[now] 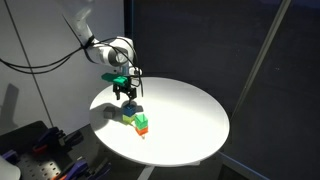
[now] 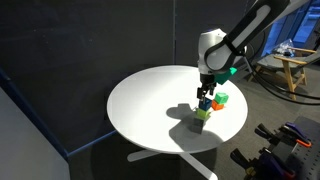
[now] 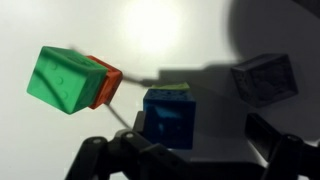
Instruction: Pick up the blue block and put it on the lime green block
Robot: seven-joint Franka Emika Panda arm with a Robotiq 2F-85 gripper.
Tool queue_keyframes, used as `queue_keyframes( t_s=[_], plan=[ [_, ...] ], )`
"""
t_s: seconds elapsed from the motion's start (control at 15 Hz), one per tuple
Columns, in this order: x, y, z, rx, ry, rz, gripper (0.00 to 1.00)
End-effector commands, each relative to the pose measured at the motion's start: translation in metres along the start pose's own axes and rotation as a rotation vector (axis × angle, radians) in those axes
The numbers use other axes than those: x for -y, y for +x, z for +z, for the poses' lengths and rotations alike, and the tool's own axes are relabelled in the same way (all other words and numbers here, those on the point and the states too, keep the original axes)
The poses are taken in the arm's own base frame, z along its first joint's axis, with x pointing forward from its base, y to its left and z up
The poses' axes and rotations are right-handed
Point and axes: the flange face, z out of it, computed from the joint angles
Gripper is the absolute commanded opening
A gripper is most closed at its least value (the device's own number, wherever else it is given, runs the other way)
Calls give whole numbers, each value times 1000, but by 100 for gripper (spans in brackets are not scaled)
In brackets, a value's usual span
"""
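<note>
The blue block (image 3: 168,118) stands on the lime green block (image 3: 172,90), of which only a thin edge shows in the wrist view. In both exterior views the stack shows, blue block (image 2: 205,104) over lime green block (image 2: 201,116). My gripper (image 3: 205,150) is open just above it, its fingers apart on either side of the blue block. The block lies nearer one finger, and the other finger is well clear. The gripper (image 1: 126,92) hangs over the stack (image 1: 131,112).
A bright green cube (image 3: 62,80) sits on an orange cube (image 3: 106,85) close beside the stack, also seen in an exterior view (image 1: 142,124). A grey cube lies on the round white table (image 1: 190,115). The table edge is near the blocks (image 2: 215,140).
</note>
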Motion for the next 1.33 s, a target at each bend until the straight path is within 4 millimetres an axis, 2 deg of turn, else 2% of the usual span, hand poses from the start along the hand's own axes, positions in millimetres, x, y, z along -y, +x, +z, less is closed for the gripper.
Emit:
queue_keyframes(
  t_s=[0.0, 0.33, 0.73, 1.27],
  plan=[
    [2, -19, -26, 12, 15, 39, 100],
    [8, -37, -54, -14, 31, 115, 100],
    [25, -59, -88, -28, 61, 155, 100],
    [38, -81, -117, -67, 62, 209, 100]
  ],
)
